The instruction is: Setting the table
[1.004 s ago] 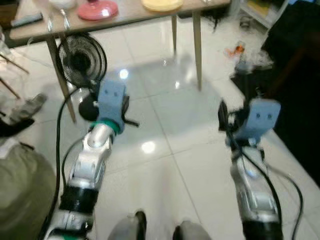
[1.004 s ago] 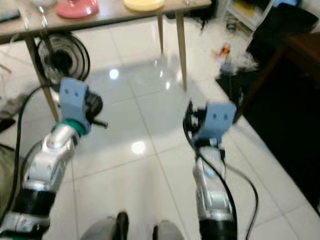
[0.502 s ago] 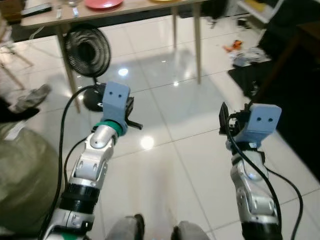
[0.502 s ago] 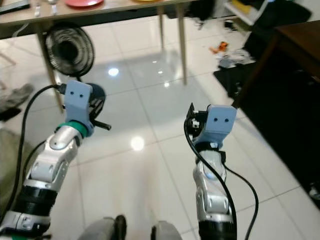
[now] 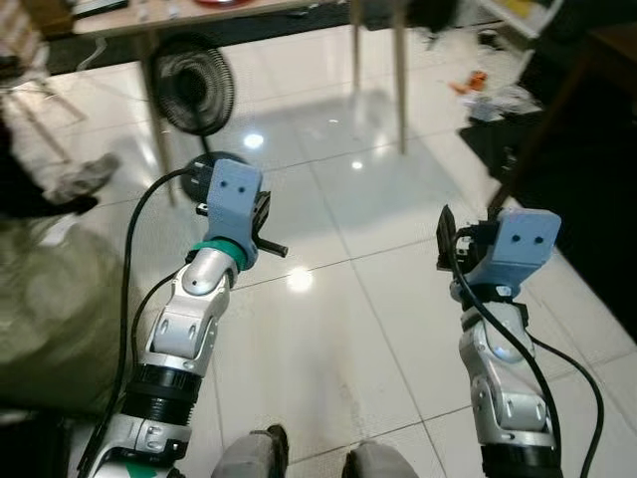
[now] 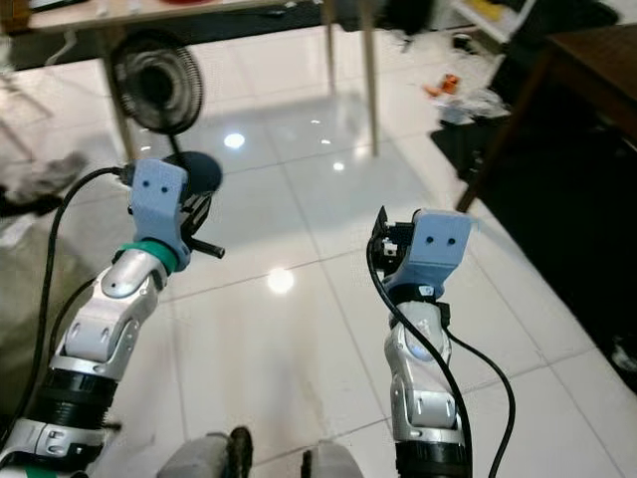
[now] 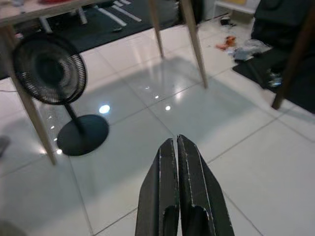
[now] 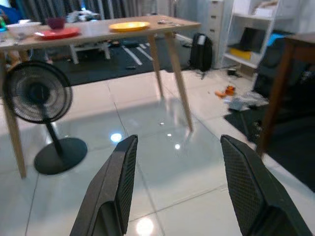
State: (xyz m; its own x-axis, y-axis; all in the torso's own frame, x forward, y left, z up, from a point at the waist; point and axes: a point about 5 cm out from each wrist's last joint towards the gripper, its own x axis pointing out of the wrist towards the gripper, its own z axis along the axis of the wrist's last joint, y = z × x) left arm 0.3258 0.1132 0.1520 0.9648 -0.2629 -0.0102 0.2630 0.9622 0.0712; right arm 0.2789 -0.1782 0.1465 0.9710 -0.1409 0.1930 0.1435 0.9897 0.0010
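Both arms raised over the floor, carrying nothing: left gripper point(image 7: 177, 189) pressed together, right gripper point(image 8: 179, 187) spread. Yellow plate point(image 8: 129, 26) and red plate point(image 8: 55, 33) sit on the tabletop point(image 8: 93, 34) ahead; approach likely pending.

Table point(image 5: 239, 12) farther off, view shifted.

Glossy white floor tiles point(image 5: 338, 329), matt wooden table point(image 8: 98, 35), black wire-grille fan point(image 8: 37, 98), brushed silver metal arms.
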